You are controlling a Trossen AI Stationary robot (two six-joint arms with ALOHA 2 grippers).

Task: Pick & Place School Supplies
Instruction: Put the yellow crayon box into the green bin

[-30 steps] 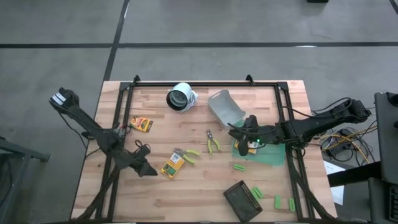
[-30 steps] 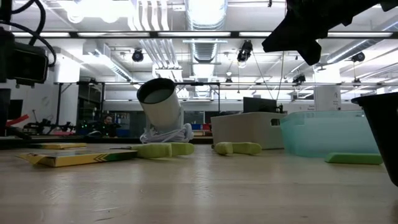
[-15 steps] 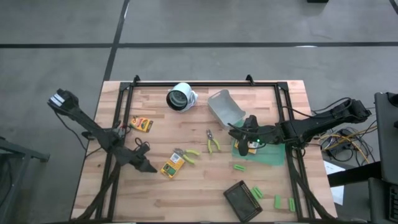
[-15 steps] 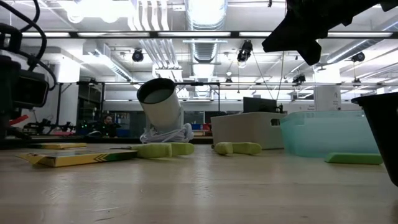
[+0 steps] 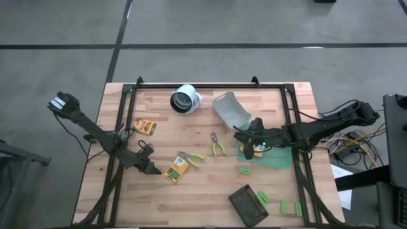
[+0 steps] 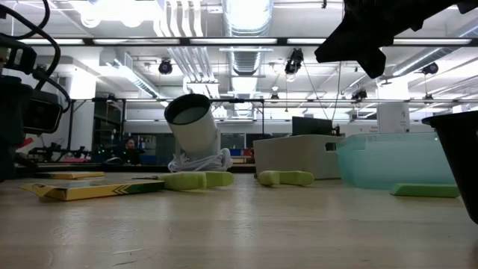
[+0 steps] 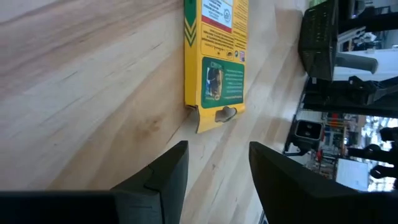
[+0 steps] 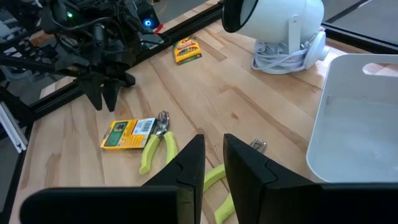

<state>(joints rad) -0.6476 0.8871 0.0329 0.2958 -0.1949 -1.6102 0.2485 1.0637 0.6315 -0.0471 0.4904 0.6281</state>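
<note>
No text can be read with confidence. The yellow pack (image 7: 214, 59) in the left wrist view carries a white label with red and black print and a green panel of small print, all illegible.

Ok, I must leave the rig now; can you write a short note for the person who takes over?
Left gripper: open, empty, low beside a yellow pack.
Right gripper: jaws narrowly apart, empty, over the green bin.
Done: one yellow item seems to be in that bin.
Left: that pack, the second pack, two scissor-like tools, green blocks, all on the table.
</note>
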